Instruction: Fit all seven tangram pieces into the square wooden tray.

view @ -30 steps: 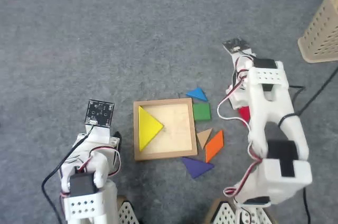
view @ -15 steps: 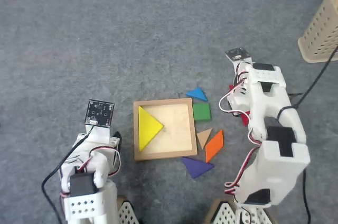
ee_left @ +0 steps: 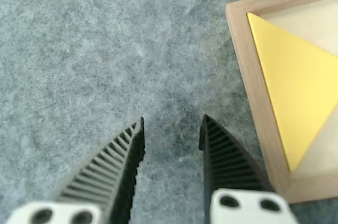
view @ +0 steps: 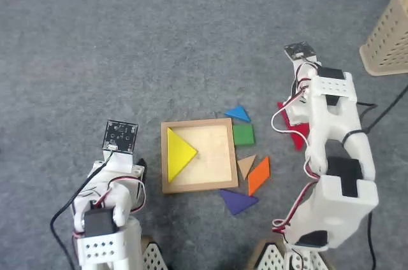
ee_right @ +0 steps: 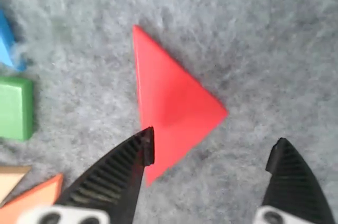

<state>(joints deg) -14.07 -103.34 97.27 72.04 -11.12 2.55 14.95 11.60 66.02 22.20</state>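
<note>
The right gripper hangs with its jaws spread wide over the red triangle, which lies flat on the grey carpet. One fingertip sits over the piece's long edge, and the other stands off it over bare carpet. Farther out lie the green square and the blue triangle, loose beside the wooden tray. Inside the tray, the yellow triangle lies along the side nearest the left gripper, whose jaws are narrowly parted over carpet just beside the tray's wall.

right claw farther from the tray, more of the red triangle (beneath it) uncovered
</note>
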